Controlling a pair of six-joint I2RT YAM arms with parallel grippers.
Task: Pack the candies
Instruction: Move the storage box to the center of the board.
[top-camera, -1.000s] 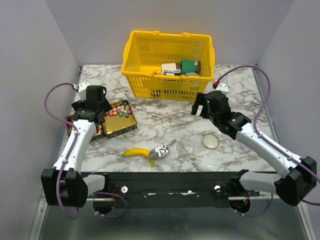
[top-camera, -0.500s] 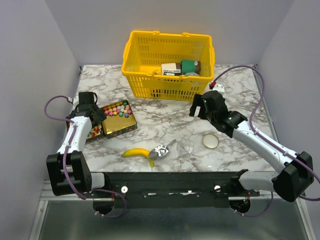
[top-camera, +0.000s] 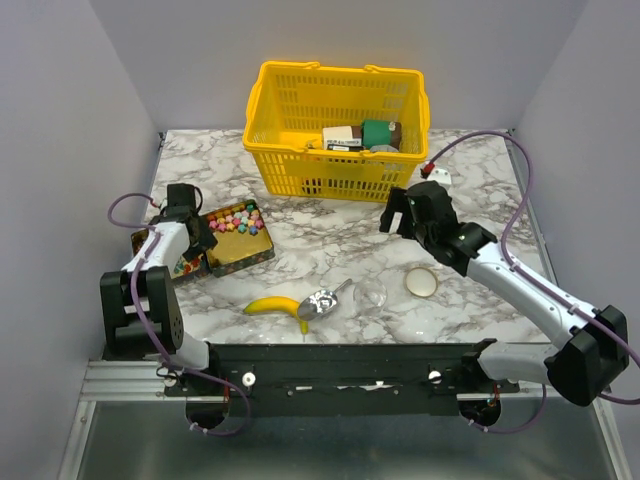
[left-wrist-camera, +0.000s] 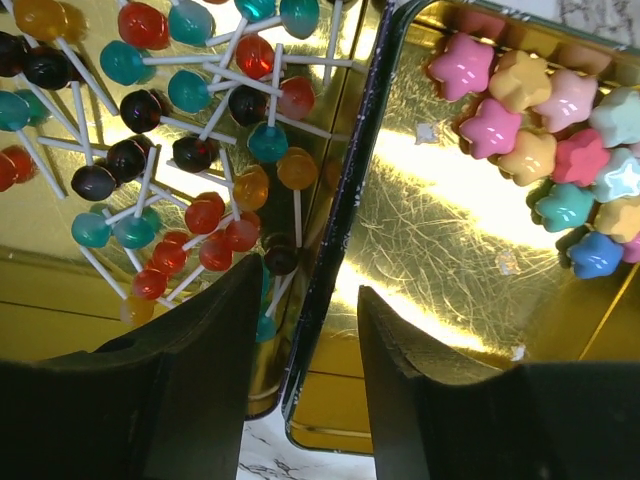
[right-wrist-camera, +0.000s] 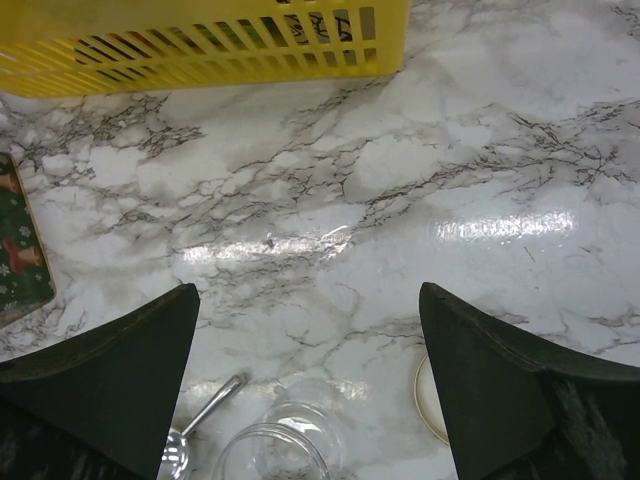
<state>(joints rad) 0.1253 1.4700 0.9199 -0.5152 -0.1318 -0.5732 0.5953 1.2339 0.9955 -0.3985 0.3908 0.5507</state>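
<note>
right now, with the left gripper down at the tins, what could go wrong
1. The left gripper straddles the adjoining rims of the lollipop tin and the star-candy tin. Closing there may pinch both walls and tilt a tin, spilling star candies.
2. The lollipops lie close under that gripper, so sticks could snag.
3. The right gripper hangs open near the glass jar. A careless descent could knock it.

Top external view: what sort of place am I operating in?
Probably a lab test booth dressed as a shop counter: plain grey walls box in a marble-patterned table, with a yellow shopping basket and open tins of candies on it.
</note>
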